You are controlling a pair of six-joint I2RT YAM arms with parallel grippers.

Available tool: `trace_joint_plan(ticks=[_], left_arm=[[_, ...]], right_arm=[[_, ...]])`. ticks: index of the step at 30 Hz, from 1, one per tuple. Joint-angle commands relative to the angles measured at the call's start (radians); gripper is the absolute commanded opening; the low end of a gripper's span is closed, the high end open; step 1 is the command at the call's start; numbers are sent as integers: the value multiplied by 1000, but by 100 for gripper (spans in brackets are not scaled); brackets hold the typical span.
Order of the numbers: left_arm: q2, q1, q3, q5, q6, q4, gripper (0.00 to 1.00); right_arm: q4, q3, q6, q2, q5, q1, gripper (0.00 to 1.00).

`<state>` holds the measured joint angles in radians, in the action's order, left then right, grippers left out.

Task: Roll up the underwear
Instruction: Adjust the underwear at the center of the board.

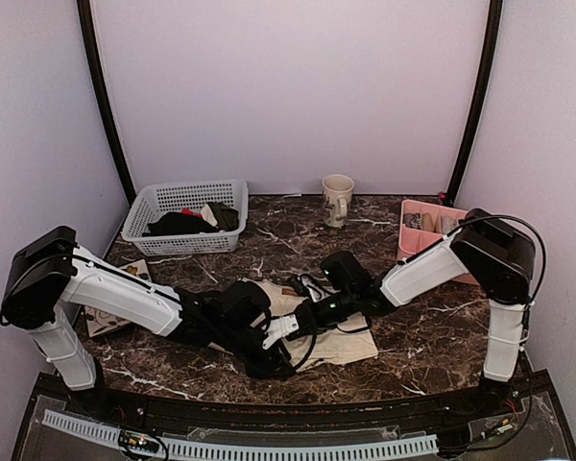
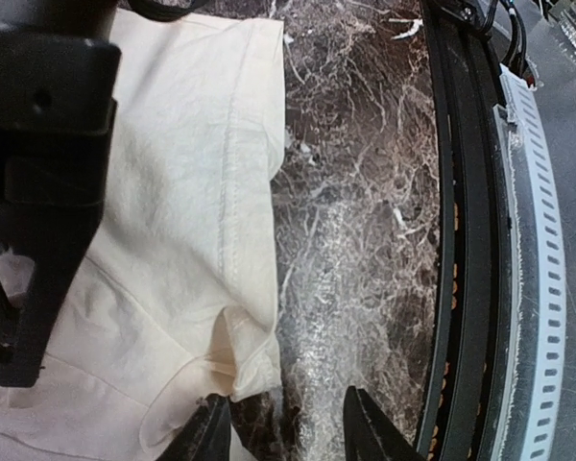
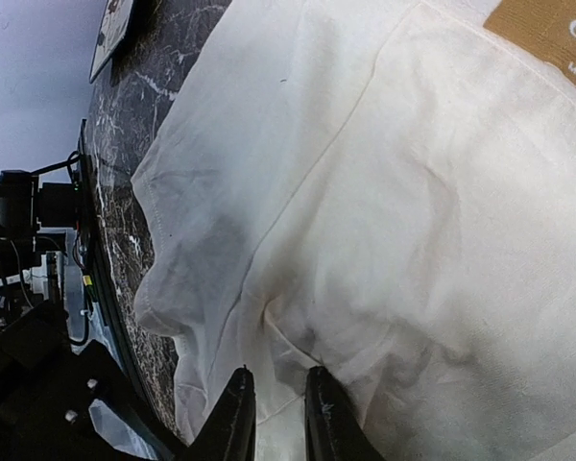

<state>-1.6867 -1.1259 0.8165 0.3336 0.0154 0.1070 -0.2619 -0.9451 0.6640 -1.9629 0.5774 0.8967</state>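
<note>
Cream cloth filled both wrist views: the underwear [image 1: 346, 344] lay spread on the dark marble table [image 1: 432, 336], at the middle near the front edge, with both arms meeting over its middle.

From above I could not read either set of fingers, since the black wrists covered them. The left wrist view showed the left gripper [image 2: 283, 432] with its fingers apart and bare marble between them, and a folded corner of the garment just beside one tip. It also showed the table's near rim.

The right wrist view showed the right gripper [image 3: 276, 418] with fingers drawn close together, pressed down on a creased fold. I could not tell whether they actually pinched it. That view showed a tan label [image 3: 542, 38] at the garment's far edge.

Only the overhead showed the white basket [image 1: 187, 216] of dark clothes at far left, the mug [image 1: 338, 199] at the back middle and the pink tray [image 1: 418, 226] at far right.
</note>
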Motion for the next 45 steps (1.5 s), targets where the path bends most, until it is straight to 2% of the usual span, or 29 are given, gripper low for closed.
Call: trace_joint_plan(ticks=[1,12,22,28,30,33,38,45], left_arm=[[-37,-5,26,-16,34,-7,43],[-47,-11,22,-17,57,2,37],[-86,-28,36,-32,49,40,35],[-84,-37,40,-105,25,28,23],[-81,-38,63,-113,4,-10,14],[-58,-38,82,-133,-40,-60,0],[17,-38,83,-114,-170,-114,0],[57,-36,153,-50,-519,-291,0]], right_arm=[[-48,23,7,-26,2,9,20],[-62,60,6,-43,-11,2,18],[-70,66,9,-59,-14,-4,16],[-80,73,18,-60,-17,-4,15],[-83,79,18,-58,-15,-5,15],[-90,89,18,-56,-20,-10,14],[-88,95,8,-59,-38,-17,12],[-48,81,-27,-64,-81,-33,10]])
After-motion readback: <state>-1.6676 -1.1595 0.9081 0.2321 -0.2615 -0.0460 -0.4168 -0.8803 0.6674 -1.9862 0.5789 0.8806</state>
